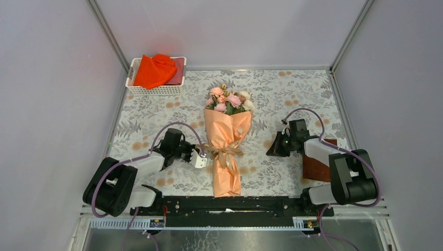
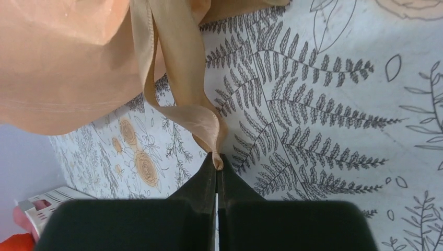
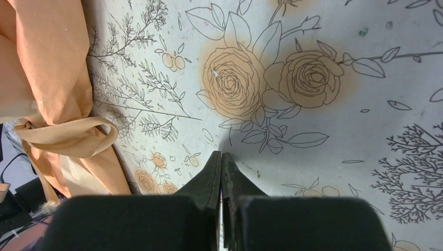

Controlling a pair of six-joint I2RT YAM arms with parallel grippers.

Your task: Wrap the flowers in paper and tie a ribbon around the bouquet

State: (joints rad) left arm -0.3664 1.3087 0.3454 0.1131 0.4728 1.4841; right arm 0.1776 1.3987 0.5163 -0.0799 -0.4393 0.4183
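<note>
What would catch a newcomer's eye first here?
The peach-paper bouquet lies mid-view from above, blooms pointing away, a tan ribbon bowed at its waist. The left claw is shut on a ribbon tail. A bright orange cloth sits in the white basket far left.

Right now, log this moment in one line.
bouquet: wrapped, ribbon tied | left claw: shut on ribbon tail | right claw: shut, empty, above mat

Plain pale grey walls (image 1: pixel 47 78) on three sides, aluminium corner posts (image 1: pixel 107 31) at upper left and upper right, grey leaf-and-rose patterned mat (image 1: pixel 292 94) across the tabletop, soft even light
</note>
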